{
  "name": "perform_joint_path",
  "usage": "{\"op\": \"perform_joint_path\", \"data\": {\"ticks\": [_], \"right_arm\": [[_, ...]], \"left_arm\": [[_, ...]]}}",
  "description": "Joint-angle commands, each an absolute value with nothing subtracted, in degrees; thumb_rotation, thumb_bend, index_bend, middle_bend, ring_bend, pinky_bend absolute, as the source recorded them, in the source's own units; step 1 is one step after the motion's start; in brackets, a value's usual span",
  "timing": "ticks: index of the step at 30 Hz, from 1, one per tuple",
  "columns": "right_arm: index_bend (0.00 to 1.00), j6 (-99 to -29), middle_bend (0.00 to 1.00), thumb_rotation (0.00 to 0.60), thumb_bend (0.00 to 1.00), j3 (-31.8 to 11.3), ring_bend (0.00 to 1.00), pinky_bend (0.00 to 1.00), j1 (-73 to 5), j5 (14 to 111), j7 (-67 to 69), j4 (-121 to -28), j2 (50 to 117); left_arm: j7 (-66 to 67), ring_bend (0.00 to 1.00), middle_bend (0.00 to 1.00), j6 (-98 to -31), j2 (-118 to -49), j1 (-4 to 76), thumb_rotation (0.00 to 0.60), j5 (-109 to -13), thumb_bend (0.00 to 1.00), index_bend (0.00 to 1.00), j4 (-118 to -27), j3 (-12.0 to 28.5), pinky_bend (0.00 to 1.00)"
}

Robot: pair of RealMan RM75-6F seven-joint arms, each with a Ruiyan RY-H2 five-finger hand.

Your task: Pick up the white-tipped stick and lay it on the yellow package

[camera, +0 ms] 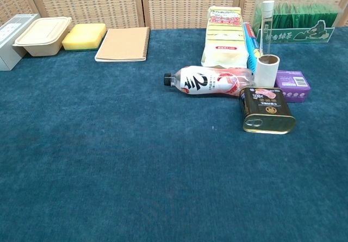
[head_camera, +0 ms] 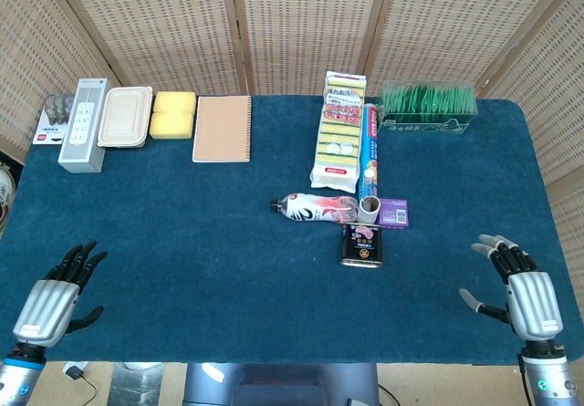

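The white-tipped stick (head_camera: 369, 153) is a clear tube standing upright in the cardboard tube, to the right of the yellow package (head_camera: 338, 138) at the table's middle back. In the chest view the stick (camera: 252, 45) stands to the right of the yellow package (camera: 223, 35) and a long blue roll. My left hand (head_camera: 51, 300) hovers at the front left corner, fingers spread and holding nothing. At the front right edge my right hand (head_camera: 522, 291) is likewise spread and empty. Both hands are far from the stick. The chest view shows neither hand.
A plastic bottle (head_camera: 317, 208), cardboard tube (head_camera: 369, 210), purple box (head_camera: 393, 213) and dark tin (head_camera: 362, 244) crowd the stick's lower end. A green tray (head_camera: 429, 107) stands at the back right. A notebook (head_camera: 222, 129), sponge (head_camera: 173, 115), food box (head_camera: 125, 117) and grey power strip box line the back left.
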State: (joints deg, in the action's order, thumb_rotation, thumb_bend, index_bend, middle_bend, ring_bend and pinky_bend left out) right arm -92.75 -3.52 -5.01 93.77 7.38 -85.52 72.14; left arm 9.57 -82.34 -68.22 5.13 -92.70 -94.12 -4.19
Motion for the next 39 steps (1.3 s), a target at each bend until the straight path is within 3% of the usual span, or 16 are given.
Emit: {"op": "perform_joint_path", "data": {"ticks": [1,10,23,39], "right_arm": [[0.27,-91.29,0.25,0.526,0.23,-4.67,0.23,0.32,-6.39,92.95,6.92,-85.72,73.02],[0.27,-84.2,0.27,0.529,0.23,-8.7,0.25,0.34,-12.18,88.95,4.97,-85.0,76.97],[0.27,-66.04,0.27,0.528,0.23,-13.5,0.25,0.34,-22.86,77.92,1.74,-85.88,80.14],[0.27,-55.5,0.27,0.524,0.23,-18.86,0.25,0.34,-30.58,62.89,-4.66,-85.53,80.82]], "left_arm": [[9.28,0.03,0.04,-82.29,-68.25,5.25,0.599,-92.6,0.2,0.1,-94.05,-4.04,0.27],[9.06,0.03,0.04,-82.24,-68.21,5.31,0.6,-92.51,0.2,0.1,-93.97,-3.91,0.27],[8.5,0.03,0.04,-82.21,-67.88,5.36,0.599,-92.18,0.2,0.1,-94.02,-3.67,0.27],[7.83,0.03,0.04,-82.22,-67.52,5.46,0.6,-92.22,0.2,0.1,-94.09,-3.58,0.27]]}}
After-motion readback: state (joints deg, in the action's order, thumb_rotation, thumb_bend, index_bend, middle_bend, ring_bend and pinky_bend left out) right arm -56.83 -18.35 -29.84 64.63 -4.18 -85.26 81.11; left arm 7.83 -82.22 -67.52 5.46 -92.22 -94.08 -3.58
